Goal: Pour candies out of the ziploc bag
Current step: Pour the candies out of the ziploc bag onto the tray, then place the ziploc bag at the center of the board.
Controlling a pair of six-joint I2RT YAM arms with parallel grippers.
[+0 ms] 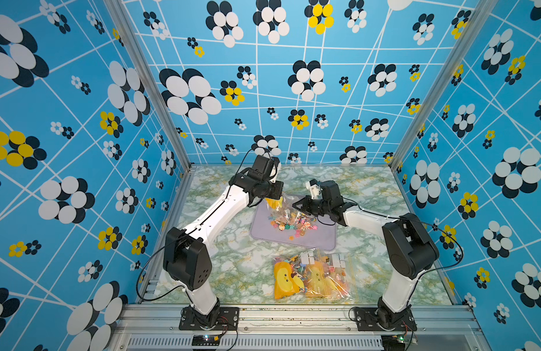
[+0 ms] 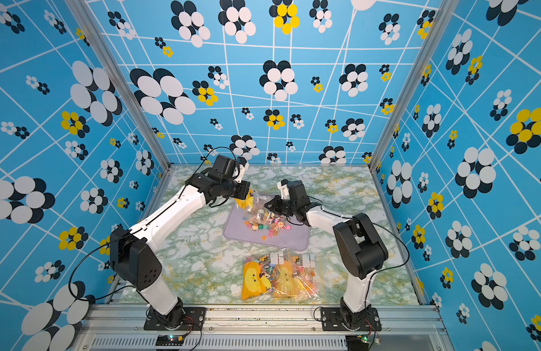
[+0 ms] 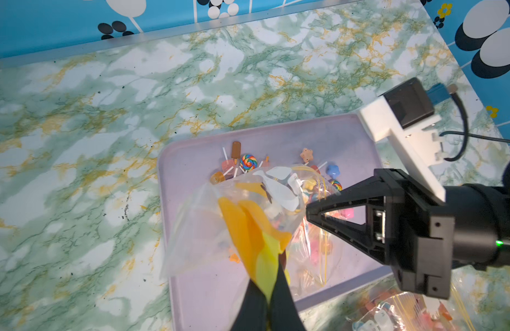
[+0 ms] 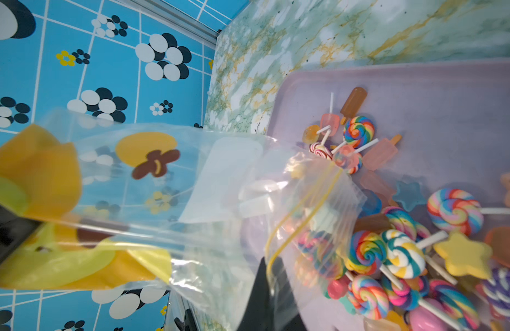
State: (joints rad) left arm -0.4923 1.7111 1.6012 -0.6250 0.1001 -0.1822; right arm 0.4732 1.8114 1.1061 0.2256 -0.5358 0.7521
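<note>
A clear ziploc bag [image 1: 286,206] [image 2: 258,205] with yellow duck print hangs tilted over the lilac tray [image 1: 317,240] [image 2: 293,240], stretched between both grippers. My left gripper [image 3: 268,298] [image 1: 275,197] is shut on the bag's [image 3: 208,226] yellow bottom end, which it holds higher. My right gripper [image 4: 272,275] [image 1: 296,206] is shut on the bag's [image 4: 219,177] mouth edge by the yellow zip line, low over the tray [image 4: 448,94]. The candies [image 1: 293,225] [image 2: 266,225] [image 4: 402,252], swirl lollipops, stars and ice-lolly shapes, lie in a heap on the tray below the mouth. A few candies [image 3: 248,162] show past the bag.
Two more filled duck-print bags [image 1: 311,276] [image 2: 281,275] lie side by side near the table's front edge, in front of the tray [image 3: 196,286]. Marbled green tabletop [image 1: 232,267] surrounds the tray. Patterned blue walls close in the back and both sides.
</note>
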